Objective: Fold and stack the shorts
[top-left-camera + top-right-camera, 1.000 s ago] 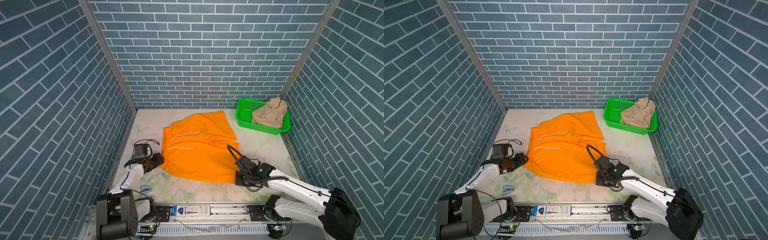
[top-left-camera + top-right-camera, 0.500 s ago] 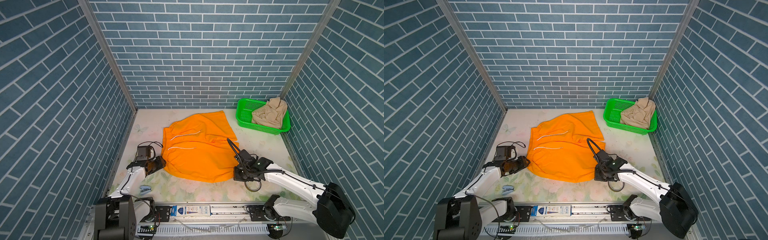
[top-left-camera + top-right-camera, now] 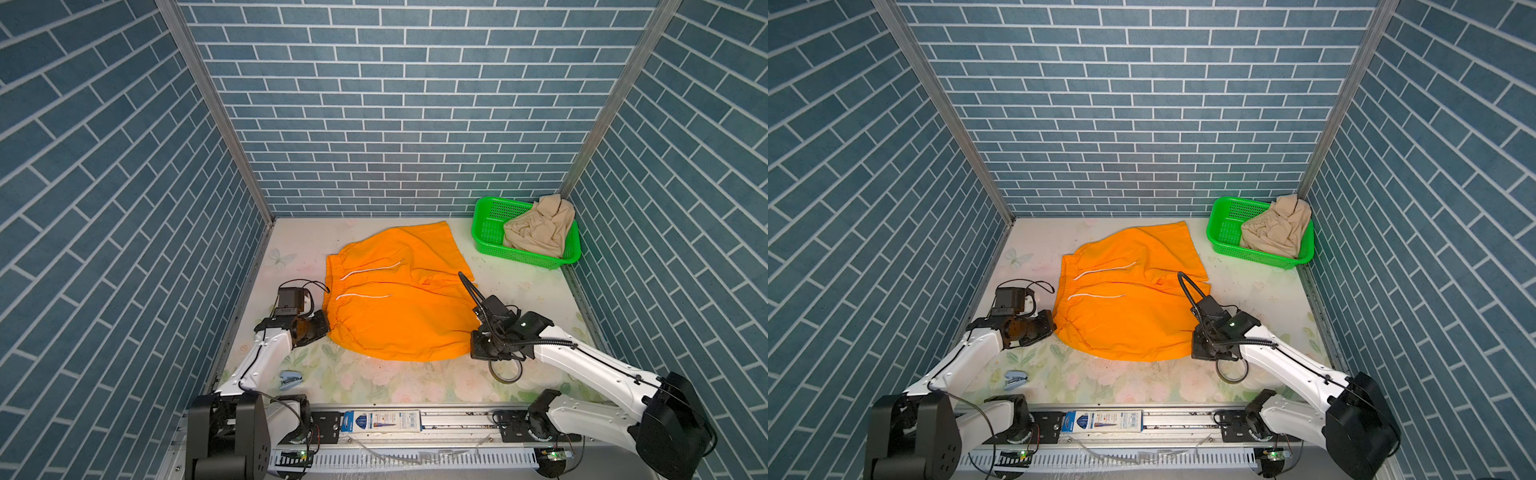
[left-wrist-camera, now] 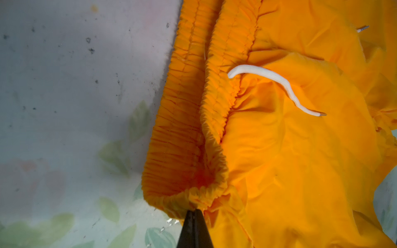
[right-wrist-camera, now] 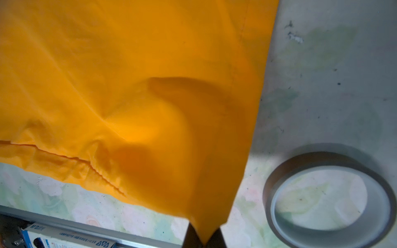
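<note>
Shorts [image 3: 399,299], orange, lie spread mid-frame in both top views; your left gripper [image 4: 194,214] pinches their lower-left corner, your right gripper [image 5: 204,239] clamps their lower-right corner.

My left hand [image 4: 194,214], low by the left edge of the bench [image 3: 415,384], is clamped on the orange shorts [image 3: 399,307]; my right hand [image 5: 204,239], arm stretched from the front-right corner, is clamped likewise.

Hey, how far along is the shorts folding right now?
Done: orange shorts lie spread on the table. In hand: left tool is shut on the waistband corner, right tool on a hem corner. Left: no fold made yet, beige shorts sit bunched in the green basket, nothing stacked.
</note>
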